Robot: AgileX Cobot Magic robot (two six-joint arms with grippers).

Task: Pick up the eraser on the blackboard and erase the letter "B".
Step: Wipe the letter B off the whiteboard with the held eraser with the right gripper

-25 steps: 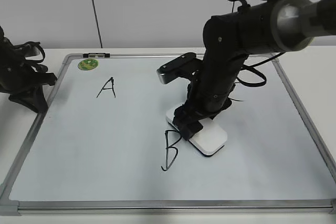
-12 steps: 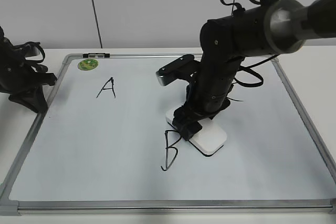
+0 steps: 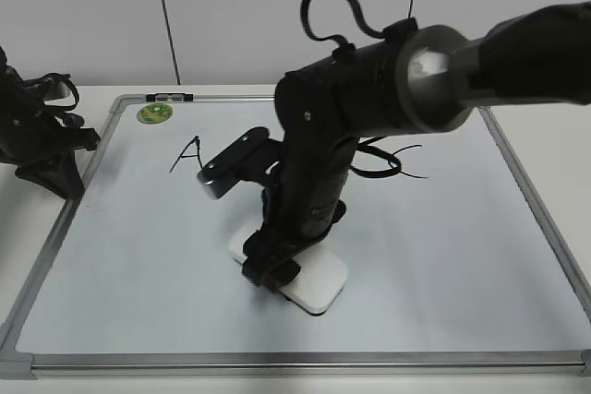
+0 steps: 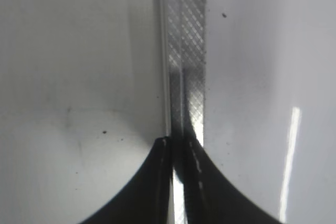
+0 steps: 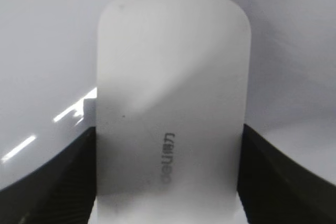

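Observation:
The blackboard (image 3: 138, 256) is a pale glossy board in a silver frame, lying flat on the table. My right gripper (image 3: 272, 267) is shut on the white eraser (image 3: 319, 285) and presses it flat on the board at the front middle. In the right wrist view the eraser (image 5: 173, 66) fills the space between the two dark fingers (image 5: 168, 177), grey print up. The letter "B" does not show; the arm and eraser cover the spot. My left gripper (image 3: 55, 171) rests shut at the board's left edge, over the frame strip (image 4: 186, 51), its jaws (image 4: 178, 142) together.
A black "A" (image 3: 189, 156) is at the back left, partly behind the arm. A round green magnet (image 3: 155, 113) and a black clip (image 3: 169, 97) sit at the top left of the frame. Black strokes (image 3: 406, 161) show right of the arm.
My right gripper slid the eraser left and toward the front, across where the "B" stood. The "B" no longer shows. The left arm has not moved.

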